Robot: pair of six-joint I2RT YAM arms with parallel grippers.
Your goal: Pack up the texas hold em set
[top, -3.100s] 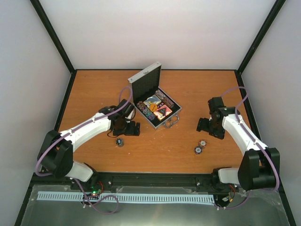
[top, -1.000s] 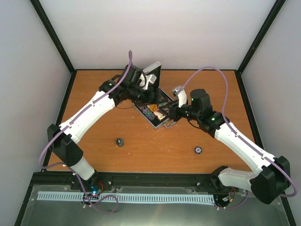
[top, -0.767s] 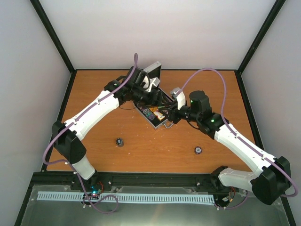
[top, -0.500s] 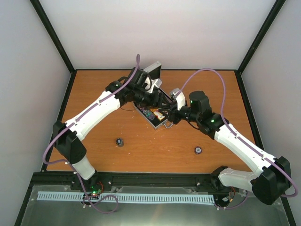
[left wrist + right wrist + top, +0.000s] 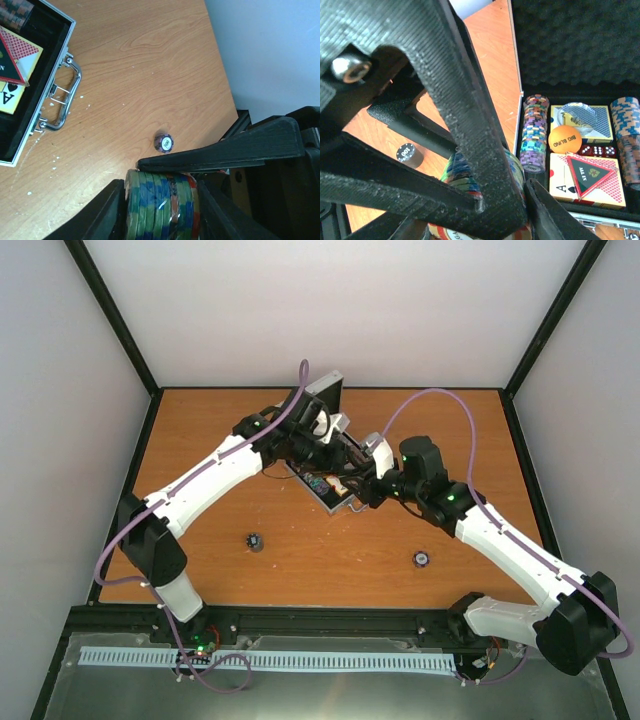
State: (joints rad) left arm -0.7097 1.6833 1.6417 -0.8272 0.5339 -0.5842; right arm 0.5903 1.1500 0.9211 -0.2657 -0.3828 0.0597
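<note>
Left wrist view is showing the left hand (image 5: 160, 200) clenching on a chip stack (image 5: 161, 205). The right hand (image 5: 480, 217) is also grasping it, in the air close to the open case (image 5: 328, 392) on the surface (image 5: 150, 60).

Top external: high, behind the arm bases, tilted down and forward; far off, whole table (image 5: 330, 560) and three walls in frame.
Left wrist: low and close over the chip stack (image 5: 160, 205); facing across bare tabletop toward the right side, case (image 5: 50, 27) corner at left edge.
Right wrist: very close, facing into the open case toward its foam lid.
Shared: case in all three; chip stack in both wrist views; purple chip (image 5: 164, 143) in left wrist and top; black chip (image 5: 409, 152) in right wrist and top.
</note>
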